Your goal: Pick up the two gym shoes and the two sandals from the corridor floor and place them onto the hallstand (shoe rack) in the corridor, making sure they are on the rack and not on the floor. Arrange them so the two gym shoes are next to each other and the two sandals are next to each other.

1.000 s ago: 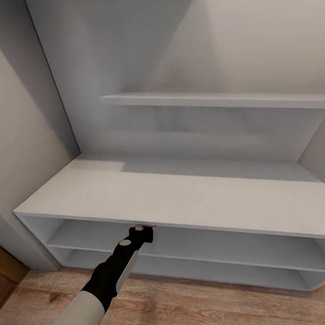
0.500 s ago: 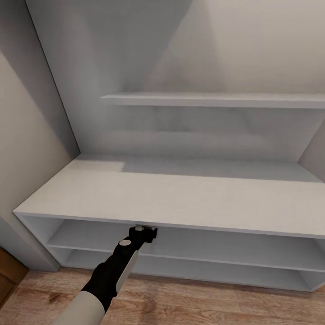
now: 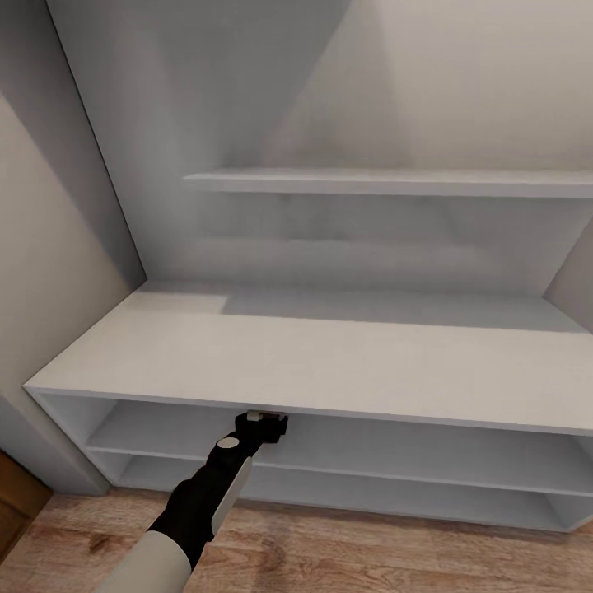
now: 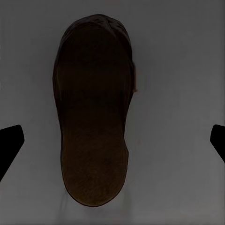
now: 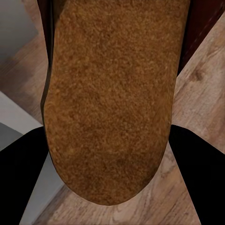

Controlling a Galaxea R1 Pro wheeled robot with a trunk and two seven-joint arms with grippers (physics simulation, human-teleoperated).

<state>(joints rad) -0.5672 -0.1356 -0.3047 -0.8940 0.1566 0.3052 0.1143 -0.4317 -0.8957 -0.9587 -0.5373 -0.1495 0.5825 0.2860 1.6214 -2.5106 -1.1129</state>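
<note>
The left gripper (image 4: 112, 140), fingers spread wide and empty, faces a sandal (image 4: 93, 112) lying lengthwise ahead on the hallstand (image 3: 313, 362), while the right gripper (image 5: 110, 154) clamps the second sandal (image 5: 112, 93).

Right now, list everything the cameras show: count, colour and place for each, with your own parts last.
shoe rack: one, white, against the wall ahead, with a bare top and open bays below.
wall shelf: one, white, above the rack top.
floor: light brown wood planks, in front of the rack.
sandal in the rack: one, dark brown, lying on a grey shelf surface in shadow, between the left jaws but not gripped.
held sandal: one, tan insole with dark brown edge, clamped in the right jaws over the floor.
left arm: one, black and white, reaching under the rack's top edge.
left gripper: jaws spread wide.
right gripper: jaws closed against the sandal's sides.
</note>
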